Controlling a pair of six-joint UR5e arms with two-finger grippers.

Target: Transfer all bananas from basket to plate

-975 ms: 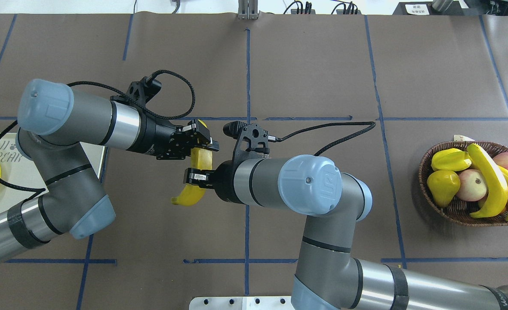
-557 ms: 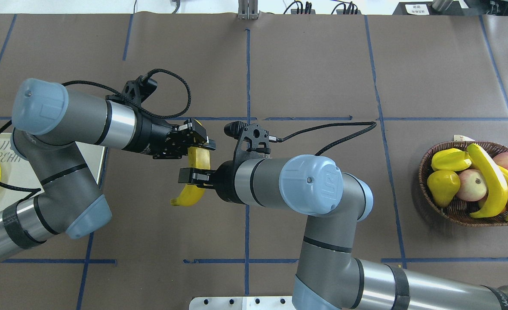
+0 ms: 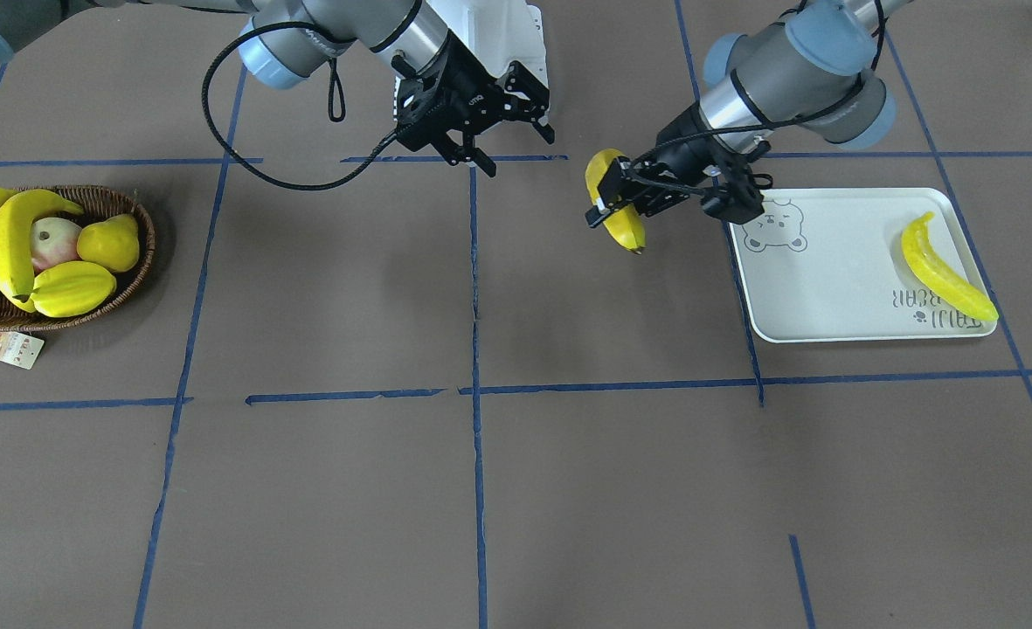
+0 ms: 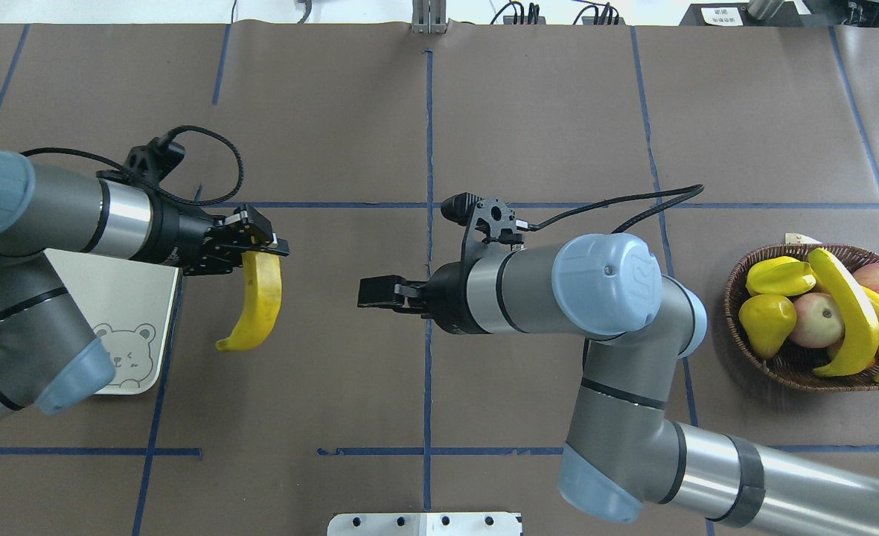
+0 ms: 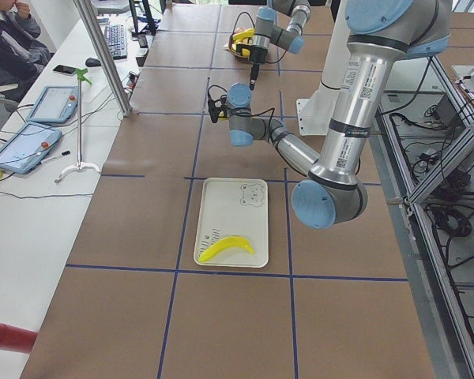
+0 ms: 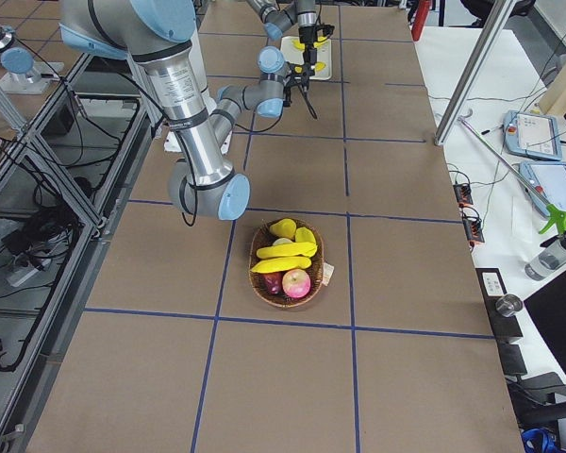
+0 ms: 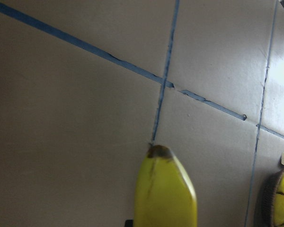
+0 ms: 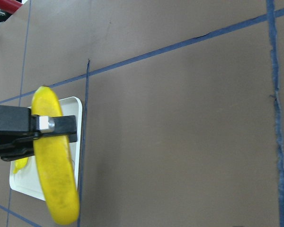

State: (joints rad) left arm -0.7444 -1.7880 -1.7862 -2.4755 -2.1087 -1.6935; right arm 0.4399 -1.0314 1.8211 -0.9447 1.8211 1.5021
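Note:
My left gripper (image 4: 259, 240) is shut on the upper end of a yellow banana (image 4: 254, 307) and holds it in the air just right of the plate (image 4: 134, 298). In the front view the gripper (image 3: 612, 196) and banana (image 3: 622, 214) hang near the plate's (image 3: 830, 288) bear corner. One banana (image 3: 948, 271) lies on the plate. My right gripper (image 4: 366, 292) is open and empty near the table's middle (image 3: 516, 150). Two bananas (image 4: 852, 313) lie in the basket (image 4: 807, 380) at the far right.
The basket also holds a starfruit (image 4: 780, 277), a pear (image 4: 766, 321) and three apples (image 4: 815, 320). A paper tag (image 3: 13, 349) hangs from it. Blue tape lines cross the brown table cover. The left arm covers much of the plate in the overhead view.
The right gripper has let go of the banana and drawn back to the right. The left gripper has carried the banana left, up to the plate's edge.

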